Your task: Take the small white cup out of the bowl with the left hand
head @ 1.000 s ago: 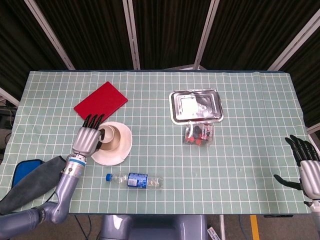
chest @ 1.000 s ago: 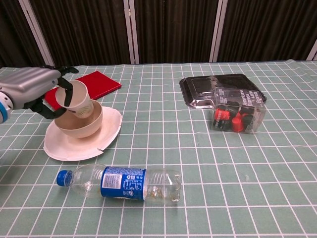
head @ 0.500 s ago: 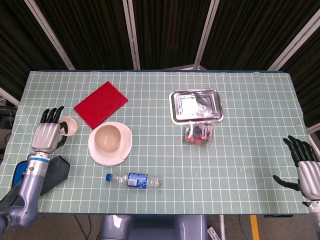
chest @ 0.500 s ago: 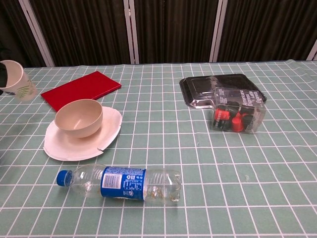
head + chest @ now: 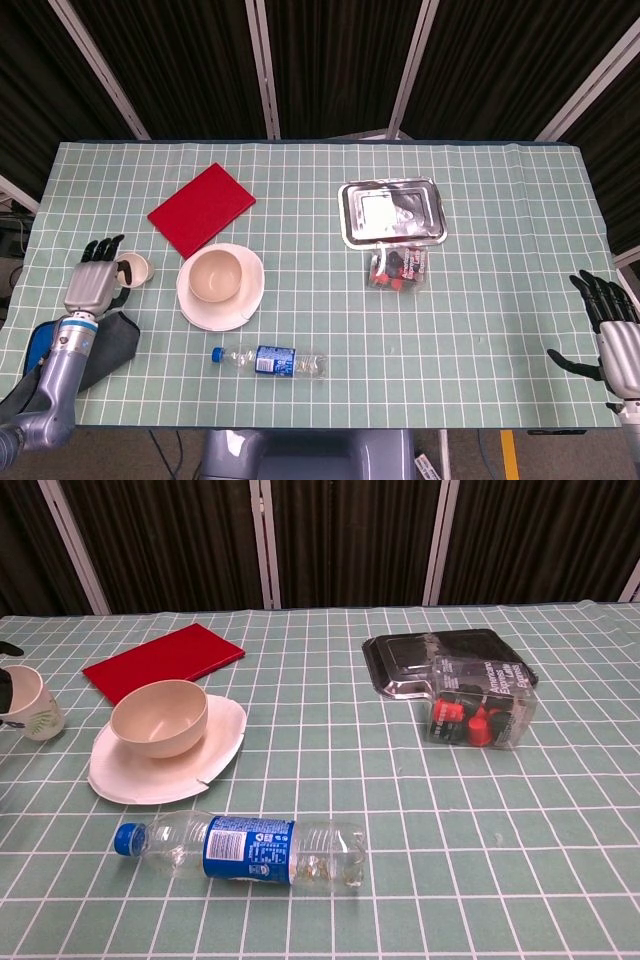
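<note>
Holding the small white cup (image 5: 133, 268) well to the left of the bowl (image 5: 216, 276), the left hand (image 5: 92, 286) has carried it clear of the bowl within the last second and lowered it since half a second ago; in the chest view the cup (image 5: 28, 704) now looks to sit tilted to the left on the counter (image 5: 480, 230) or just above it, though contact cannot be confirmed. The bowl, on its white plate (image 5: 247, 296), is empty, so the removal itself looks done and only the release seems left. The hand holds the cup by its rim.

The right hand (image 5: 612, 335), far to the right of the bowl at the counter's edge, holds nothing, fingers spread.

A green leafy print shows on the cup's side; no words are legible. The plastic water bottle (image 5: 240, 848) lying in front of the bowl has a blue label with white lettering too small to read.
</note>
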Robot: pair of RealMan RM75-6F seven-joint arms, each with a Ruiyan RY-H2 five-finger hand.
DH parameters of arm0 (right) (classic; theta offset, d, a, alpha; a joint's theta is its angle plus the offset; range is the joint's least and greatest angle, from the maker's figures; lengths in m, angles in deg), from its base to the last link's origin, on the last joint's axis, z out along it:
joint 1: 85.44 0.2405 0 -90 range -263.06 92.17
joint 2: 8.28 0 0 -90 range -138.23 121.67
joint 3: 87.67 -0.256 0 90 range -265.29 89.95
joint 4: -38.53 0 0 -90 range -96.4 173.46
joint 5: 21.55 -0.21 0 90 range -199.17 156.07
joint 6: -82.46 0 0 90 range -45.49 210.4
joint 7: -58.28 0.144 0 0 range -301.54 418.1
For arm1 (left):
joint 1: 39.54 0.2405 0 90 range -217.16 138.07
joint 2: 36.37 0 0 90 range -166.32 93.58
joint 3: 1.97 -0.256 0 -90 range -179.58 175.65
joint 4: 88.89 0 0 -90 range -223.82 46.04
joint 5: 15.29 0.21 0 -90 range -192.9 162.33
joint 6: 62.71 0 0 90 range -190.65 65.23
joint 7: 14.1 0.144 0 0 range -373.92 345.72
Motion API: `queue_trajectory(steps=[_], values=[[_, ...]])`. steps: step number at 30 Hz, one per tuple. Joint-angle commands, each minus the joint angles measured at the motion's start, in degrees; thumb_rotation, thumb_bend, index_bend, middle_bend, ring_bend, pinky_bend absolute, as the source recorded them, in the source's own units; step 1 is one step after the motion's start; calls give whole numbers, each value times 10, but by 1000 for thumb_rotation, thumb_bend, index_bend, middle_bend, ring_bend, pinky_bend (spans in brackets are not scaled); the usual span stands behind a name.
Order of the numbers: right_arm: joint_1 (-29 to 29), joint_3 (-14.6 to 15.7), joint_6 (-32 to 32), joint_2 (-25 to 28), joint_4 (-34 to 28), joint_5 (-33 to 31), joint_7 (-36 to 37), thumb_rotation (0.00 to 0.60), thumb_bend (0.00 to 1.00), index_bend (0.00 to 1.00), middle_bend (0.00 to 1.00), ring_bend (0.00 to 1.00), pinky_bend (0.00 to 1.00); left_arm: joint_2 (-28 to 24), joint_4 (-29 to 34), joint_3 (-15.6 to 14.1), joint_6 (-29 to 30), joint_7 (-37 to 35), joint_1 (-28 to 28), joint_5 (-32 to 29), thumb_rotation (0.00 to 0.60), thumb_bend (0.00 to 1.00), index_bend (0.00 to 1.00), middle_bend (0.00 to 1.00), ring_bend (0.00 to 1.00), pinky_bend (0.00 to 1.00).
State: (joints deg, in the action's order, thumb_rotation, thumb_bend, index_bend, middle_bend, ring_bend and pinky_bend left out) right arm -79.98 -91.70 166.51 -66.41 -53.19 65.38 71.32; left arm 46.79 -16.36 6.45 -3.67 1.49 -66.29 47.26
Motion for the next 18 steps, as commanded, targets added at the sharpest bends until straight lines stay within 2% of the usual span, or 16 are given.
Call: queue_trajectory(steps=[1,4,8,11,14,18], values=[[0,0,0,0,0,0,0,600,35,36,0,0,0,1,0,-2,-2,3,0,-2,600,550,540,0,0,0],[0,0,0,0,0,0,0,600,34,36,0,0,0,-1,2,-4,-2,5,1,-4,600,501,473,0,0,0],[0,1,0,0,0,1,-1,600,35,37,0,0,0,-7,10,-6,4,9,5,-4,600,375,289,0,0,0],[0,1,0,0,0,1,-3,600,34,36,0,0,0,-16,23,-7,17,11,12,-1,600,338,170,0,0,0],[0,1,0,-1,0,1,-5,600,34,36,0,0,0,-37,57,-6,47,-6,28,14,600,326,110,0,0,0],[0,1,-1,-2,1,0,-8,600,34,36,0,0,0,-63,101,-11,99,-41,54,49,600,322,102,0,0,0]])
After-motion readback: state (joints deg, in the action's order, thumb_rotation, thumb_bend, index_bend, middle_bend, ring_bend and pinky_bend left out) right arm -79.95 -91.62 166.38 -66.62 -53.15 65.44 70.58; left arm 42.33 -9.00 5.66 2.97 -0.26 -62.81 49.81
